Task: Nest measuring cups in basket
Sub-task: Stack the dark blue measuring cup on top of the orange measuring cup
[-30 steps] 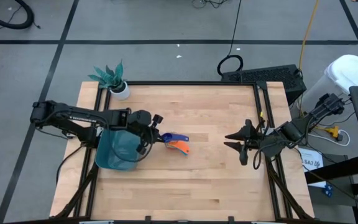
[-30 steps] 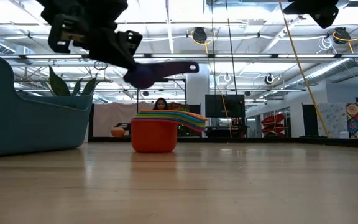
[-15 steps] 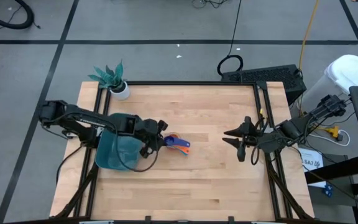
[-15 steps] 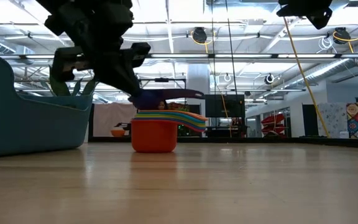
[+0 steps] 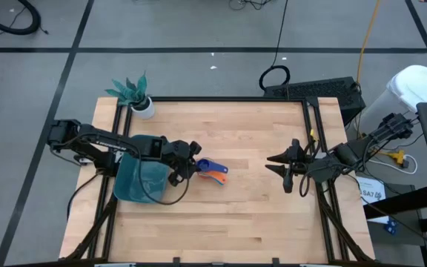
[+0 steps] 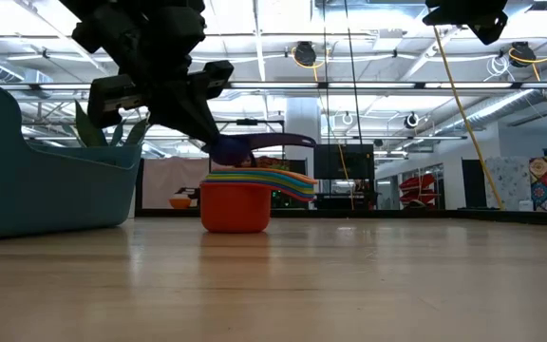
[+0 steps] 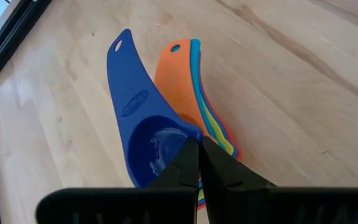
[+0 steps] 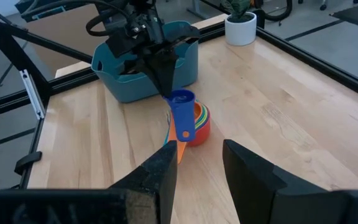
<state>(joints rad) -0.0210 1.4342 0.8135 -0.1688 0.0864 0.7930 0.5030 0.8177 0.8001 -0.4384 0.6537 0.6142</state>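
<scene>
Lowering since a second ago, my left gripper (image 5: 191, 167) is now carrying the dark blue cup (image 5: 207, 165) down to just above the nested stack (image 5: 215, 176), where earlier it was hanging clearly higher. I am pinching the cup's bowl rim with the fingers fully closed; its long axis is running from the bowl at my gripper out along the flat handle, which is pointing away from the basket (image 5: 141, 180) toward the middle of the table (image 5: 250, 208). One cup is held, and the stack is showing red, orange, yellow, green and light blue edges; I cannot count them surely. It is sitting just beside the basket, with open wood all around. My right gripper (image 5: 285, 169) is waiting near the table's right edge, fingers partly apart, holding nothing.
</scene>
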